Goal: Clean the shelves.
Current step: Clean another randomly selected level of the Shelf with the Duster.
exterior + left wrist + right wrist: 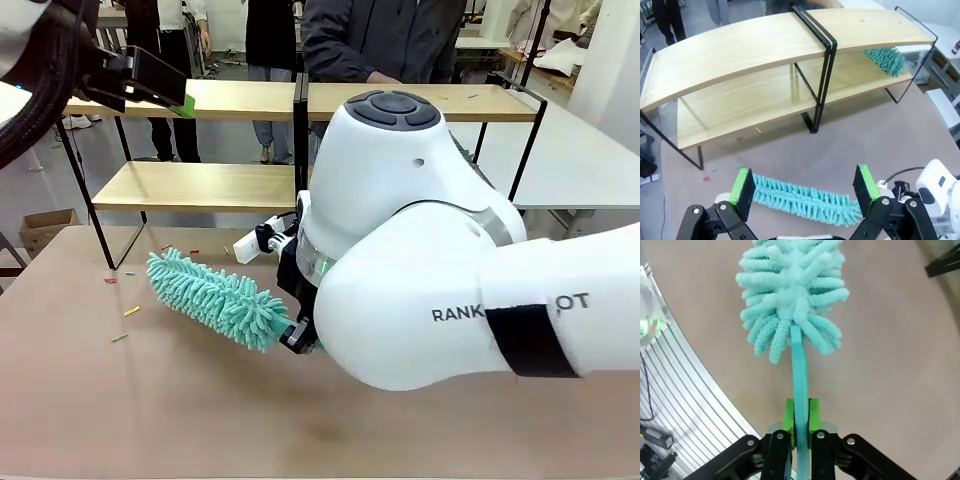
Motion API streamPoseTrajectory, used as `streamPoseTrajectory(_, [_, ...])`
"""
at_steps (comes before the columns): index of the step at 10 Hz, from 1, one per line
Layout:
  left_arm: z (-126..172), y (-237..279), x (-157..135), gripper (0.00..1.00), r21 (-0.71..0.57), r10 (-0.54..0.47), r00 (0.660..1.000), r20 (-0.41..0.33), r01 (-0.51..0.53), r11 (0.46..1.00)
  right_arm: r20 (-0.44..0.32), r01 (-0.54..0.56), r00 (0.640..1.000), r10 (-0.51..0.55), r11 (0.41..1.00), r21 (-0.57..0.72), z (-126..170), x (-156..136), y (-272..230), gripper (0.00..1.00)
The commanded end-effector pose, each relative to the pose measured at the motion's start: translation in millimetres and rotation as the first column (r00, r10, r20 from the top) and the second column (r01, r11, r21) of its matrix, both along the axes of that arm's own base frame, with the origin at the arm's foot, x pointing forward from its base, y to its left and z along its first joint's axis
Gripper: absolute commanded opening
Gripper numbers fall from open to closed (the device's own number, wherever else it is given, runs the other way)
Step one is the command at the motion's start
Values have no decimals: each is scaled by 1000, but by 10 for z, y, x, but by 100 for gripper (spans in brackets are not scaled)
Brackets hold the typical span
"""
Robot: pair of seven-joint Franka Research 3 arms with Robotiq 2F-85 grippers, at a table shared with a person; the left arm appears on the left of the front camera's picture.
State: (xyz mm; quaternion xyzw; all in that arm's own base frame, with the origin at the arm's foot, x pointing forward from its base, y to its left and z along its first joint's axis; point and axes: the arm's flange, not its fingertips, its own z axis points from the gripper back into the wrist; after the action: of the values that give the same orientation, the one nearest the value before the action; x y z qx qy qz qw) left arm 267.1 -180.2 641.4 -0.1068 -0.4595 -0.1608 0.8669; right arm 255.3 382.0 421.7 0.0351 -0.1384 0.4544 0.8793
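Green-padded, closed hard on the flat handle of a fluffy teal chenille duster with the right gripper just in front of the two-tier light-wood, black-framed shelves, and gaping wide, holding nothing, with the left gripper up by those shelves' top board.

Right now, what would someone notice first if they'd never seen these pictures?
The fluffy teal duster jumps out: the right gripper is shut on its handle, holding it over the brown table in front of the shelves. A second teal duster lies on the lower shelf board, and the left gripper hangs open above the table.
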Motion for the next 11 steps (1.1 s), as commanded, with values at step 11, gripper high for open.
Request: streamPoseTrajectory(11, [13, 9, -7, 100, 9, 0, 1000, 7, 0, 1000, -82, 502, 865, -496, 858, 105, -302, 857, 359, 12])
